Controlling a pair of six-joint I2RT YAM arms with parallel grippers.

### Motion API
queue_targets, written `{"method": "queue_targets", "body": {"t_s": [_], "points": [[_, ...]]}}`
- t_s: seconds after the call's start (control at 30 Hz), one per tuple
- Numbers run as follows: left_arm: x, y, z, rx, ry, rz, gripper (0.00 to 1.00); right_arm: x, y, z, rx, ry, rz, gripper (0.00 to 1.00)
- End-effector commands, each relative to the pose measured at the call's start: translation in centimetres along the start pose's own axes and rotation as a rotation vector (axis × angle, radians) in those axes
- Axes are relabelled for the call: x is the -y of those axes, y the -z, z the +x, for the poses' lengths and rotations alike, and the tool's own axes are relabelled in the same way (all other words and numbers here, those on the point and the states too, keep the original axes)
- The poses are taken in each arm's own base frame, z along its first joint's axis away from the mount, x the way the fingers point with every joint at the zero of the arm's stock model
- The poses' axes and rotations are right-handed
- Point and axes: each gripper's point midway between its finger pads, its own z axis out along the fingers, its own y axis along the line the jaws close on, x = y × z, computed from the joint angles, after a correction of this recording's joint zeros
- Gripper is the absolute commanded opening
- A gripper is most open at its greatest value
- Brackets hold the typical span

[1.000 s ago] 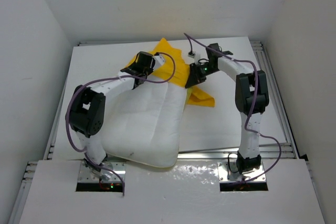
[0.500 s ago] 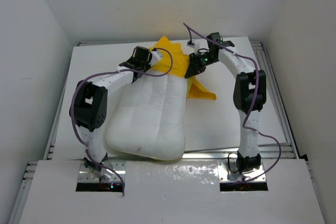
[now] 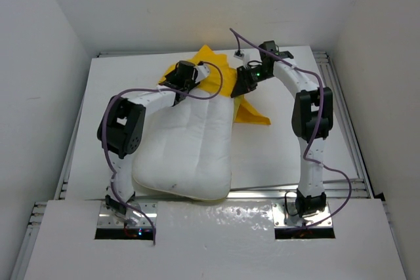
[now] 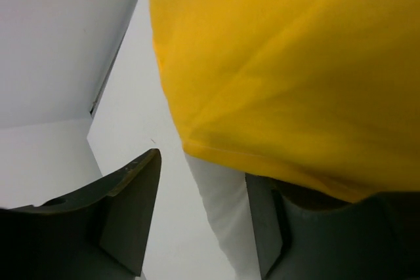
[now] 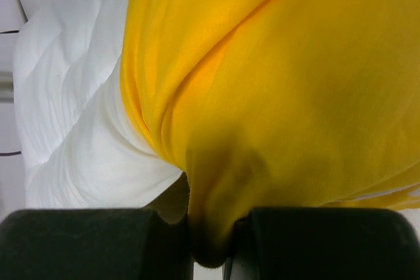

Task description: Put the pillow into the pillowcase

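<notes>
Yellow pillowcase (image 3: 210, 57) caps pillow (image 3: 190, 149); cable (image 3: 218, 80) crosses it.

Pillow (image 3: 187, 149) partly in pillowcase (image 3: 226, 84)

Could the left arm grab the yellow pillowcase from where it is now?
Probably yes: the left gripper stands open right at the edge of the pillowcase, with fabric draped over one finger and nothing in between.

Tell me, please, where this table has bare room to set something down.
Bare table lies between the pillow and the right arm, and at the far-left corner beyond the left arm. The far centre is crowded: both arms meet over the pillowcase.
</notes>
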Motion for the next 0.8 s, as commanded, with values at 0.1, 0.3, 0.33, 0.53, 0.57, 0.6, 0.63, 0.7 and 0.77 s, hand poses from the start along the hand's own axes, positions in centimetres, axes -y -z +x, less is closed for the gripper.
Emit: {"method": "queue_targets", "body": {"t_s": [0.1, 0.3, 0.33, 0.53, 0.57, 0.6, 0.63, 0.7, 0.77], "points": [[-0.3, -0.7, -4.3, 0.116, 0.007, -0.134, 0.39, -0.8, 0.1, -2.1, 0.074, 0.065, -0.059, 0.02], [-0.6, -1.8, -4.8, 0.102, 0.033, -0.193, 0.02, -0.7, -0.1, -1.9, 0.072, 0.053, -0.066, 0.01], [-0.6, -1.8, -4.8, 0.103, 0.042, -0.192, 0.0, -0.6, -0.3, -1.7, 0.069, 0.048, -0.067, 0.01], [-0.8, 1.8, -4.3, 0.124, 0.073, -0.106, 0.0, 1.0, 1.4, -2.1, 0.127, -0.088, -0.049, 0.0], [-1.2, 3.2, -3.5, 0.117, 0.074, -0.103, 0.0, 2.5, 2.9, -3.2, 0.201, -0.099, -0.023, 0.0], [-0.8, 4.0, -2.4, 0.088, 0.062, -0.085, 0.0, 2.9, 3.6, -3.9, 0.248, -0.128, -0.017, 0.0], [0.0, 4.4, -1.0, 0.056, 0.049, -0.06, 0.0, 3.5, 4.0, -3.6, 0.276, -0.246, -0.009, 0.0], [1.6, 6.1, 1.0, -0.016, 0.062, 0.04, 0.0, 5.0, 5.7, -5.8, 0.371, -0.216, 0.07, 0.0], [3.8, 7.8, 1.9, -0.055, 0.078, 0.16, 0.0, 5.8, 6.4, -7.7, 0.405, -0.2, 0.144, 0.01]]}}
